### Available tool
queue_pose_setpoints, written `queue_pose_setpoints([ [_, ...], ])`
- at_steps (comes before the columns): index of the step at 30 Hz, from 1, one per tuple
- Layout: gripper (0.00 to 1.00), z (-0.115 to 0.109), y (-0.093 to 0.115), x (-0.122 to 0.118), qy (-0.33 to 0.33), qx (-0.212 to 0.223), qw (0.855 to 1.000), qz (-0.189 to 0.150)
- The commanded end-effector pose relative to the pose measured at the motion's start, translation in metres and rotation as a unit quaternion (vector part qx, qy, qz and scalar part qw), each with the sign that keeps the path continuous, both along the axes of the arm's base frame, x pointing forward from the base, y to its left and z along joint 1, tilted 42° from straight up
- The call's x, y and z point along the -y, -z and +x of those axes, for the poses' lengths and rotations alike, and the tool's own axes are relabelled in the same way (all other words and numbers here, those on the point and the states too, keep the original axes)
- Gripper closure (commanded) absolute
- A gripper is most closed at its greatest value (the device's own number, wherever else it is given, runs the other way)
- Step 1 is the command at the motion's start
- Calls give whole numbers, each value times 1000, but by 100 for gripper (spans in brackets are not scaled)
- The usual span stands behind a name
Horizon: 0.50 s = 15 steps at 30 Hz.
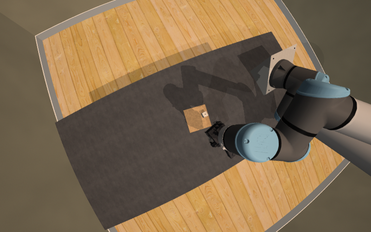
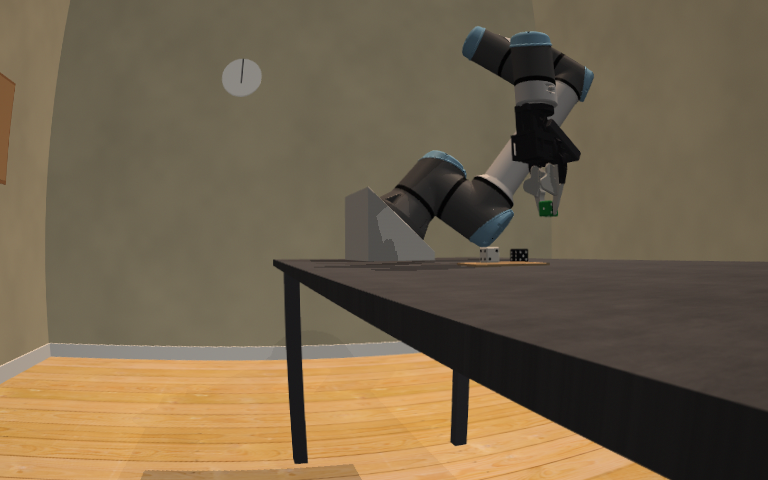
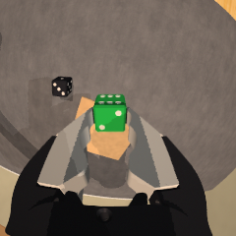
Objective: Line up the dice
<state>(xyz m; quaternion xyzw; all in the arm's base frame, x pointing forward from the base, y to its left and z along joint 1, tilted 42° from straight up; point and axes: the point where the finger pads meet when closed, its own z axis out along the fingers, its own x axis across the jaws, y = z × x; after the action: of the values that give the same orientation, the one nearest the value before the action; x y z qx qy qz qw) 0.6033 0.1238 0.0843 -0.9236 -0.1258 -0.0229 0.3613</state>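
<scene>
My gripper (image 2: 548,204) is shut on the green die (image 2: 546,208) and holds it well above the table. In the wrist view the green die (image 3: 111,113) sits between the two fingers, over the small tan mat (image 3: 105,140). The white die (image 1: 204,114) lies flat on the mat (image 1: 196,118), near its edge towards the robot's base. It also shows in the side view (image 2: 489,254). The black die (image 3: 62,87) lies on the dark table top, just off a corner of the mat. It stands beside the white die in the side view (image 2: 518,254). In the overhead view the arm hides the green and black dice.
The grey wedge-shaped robot base (image 2: 382,232) stands at the far end of the dark table (image 2: 566,305). The arm's elbow and forearm (image 1: 273,137) hang over the table beside the mat. The table edge drops to a wooden floor.
</scene>
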Motion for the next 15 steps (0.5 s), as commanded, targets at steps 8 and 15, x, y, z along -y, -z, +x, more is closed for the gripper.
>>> queue_pose_setpoints([
  [8, 90, 0, -4, 4, 0, 0, 1000, 0],
  [15, 90, 1, -3, 6, -9, 8, 1000, 1],
])
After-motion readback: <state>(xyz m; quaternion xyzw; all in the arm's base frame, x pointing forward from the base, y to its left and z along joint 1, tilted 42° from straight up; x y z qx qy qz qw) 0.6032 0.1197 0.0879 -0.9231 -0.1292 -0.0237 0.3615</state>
